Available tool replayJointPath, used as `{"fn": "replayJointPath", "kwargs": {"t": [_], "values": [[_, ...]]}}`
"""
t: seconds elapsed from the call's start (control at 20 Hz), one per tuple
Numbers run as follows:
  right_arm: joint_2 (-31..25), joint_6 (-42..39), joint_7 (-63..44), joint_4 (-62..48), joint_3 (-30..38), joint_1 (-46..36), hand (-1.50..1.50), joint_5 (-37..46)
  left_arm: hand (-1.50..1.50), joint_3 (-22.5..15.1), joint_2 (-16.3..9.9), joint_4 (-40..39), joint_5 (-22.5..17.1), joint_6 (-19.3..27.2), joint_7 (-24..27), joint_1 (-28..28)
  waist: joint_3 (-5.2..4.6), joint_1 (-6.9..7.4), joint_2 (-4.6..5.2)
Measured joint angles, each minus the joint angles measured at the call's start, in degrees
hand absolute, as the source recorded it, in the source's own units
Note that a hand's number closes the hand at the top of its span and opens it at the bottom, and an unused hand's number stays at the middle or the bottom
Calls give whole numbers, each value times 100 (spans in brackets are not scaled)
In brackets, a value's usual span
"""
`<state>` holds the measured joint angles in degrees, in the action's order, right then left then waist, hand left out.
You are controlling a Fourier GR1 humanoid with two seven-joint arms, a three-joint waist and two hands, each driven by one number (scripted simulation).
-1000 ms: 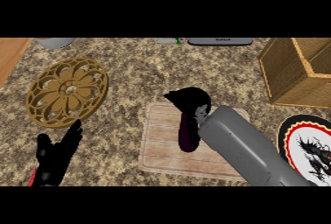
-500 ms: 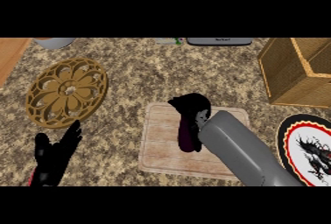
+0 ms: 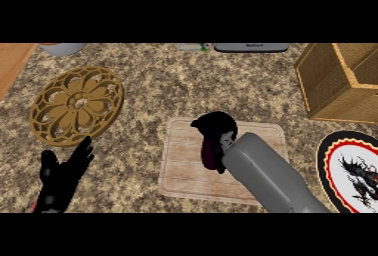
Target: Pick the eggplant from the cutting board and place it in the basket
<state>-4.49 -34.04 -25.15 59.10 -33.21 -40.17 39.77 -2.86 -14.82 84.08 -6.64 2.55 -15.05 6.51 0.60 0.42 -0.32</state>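
The speckled brown granite counter [image 3: 184, 85] fills the view. At its far right stands the square woven wicker basket [image 3: 347, 82], well apart from the pale wooden cutting board [image 3: 188, 170], a rounded rectangle of planks near the middle. On that board lies the dark purple eggplant [image 3: 212, 156], long and glossy, its far end under the black right hand [image 3: 215, 126], whose fingers curl down over it in a clasp; the grey right forearm [image 3: 269, 175] covers the board's right part. Against the earlier pictures, the right hand has come lower and nearer along the eggplant, and the eggplant remains on the board. The round golden openwork trivet [image 3: 76, 106], pierced with petal-shaped holes, sits at the left. At the near right edge shows a round white plate with a red and black rim and a dark dragon figure [image 3: 353, 172]. The black left hand [image 3: 63, 179] rests at the near left with straight, spread fingers, holding nothing.
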Motion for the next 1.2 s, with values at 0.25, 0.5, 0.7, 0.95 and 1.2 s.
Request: {"fn": "replayJointPath", "kwargs": {"t": [0.25, 0.5, 0.7, 0.95, 1.2], "values": [[-166, 303, 711, -134, -189, -47, 150, 438, 0, 127, -31, -144, -29, -121, 45, -69, 3, 9, -18], [-243, 413, 1085, -148, -250, -37, 150, 772, 0, 143, 41, -10, 0, -138, 117, 55, -8, 2, -19], [-169, 803, 821, -60, -114, 202, 150, 999, 0, 96, 130, 33, 99, -72, 108, 99, -10, -30, -51], [-302, 1617, 8, 542, 231, 887, 150, 1210, 0, 146, 134, 59, 122, -21, 100, 201, -9, -142, -92], [-508, 2236, -596, 1598, 344, 1551, 150, 1543, 0, 213, 114, 37, 76, -103, 151, 217, -2, -170, -69]]}}
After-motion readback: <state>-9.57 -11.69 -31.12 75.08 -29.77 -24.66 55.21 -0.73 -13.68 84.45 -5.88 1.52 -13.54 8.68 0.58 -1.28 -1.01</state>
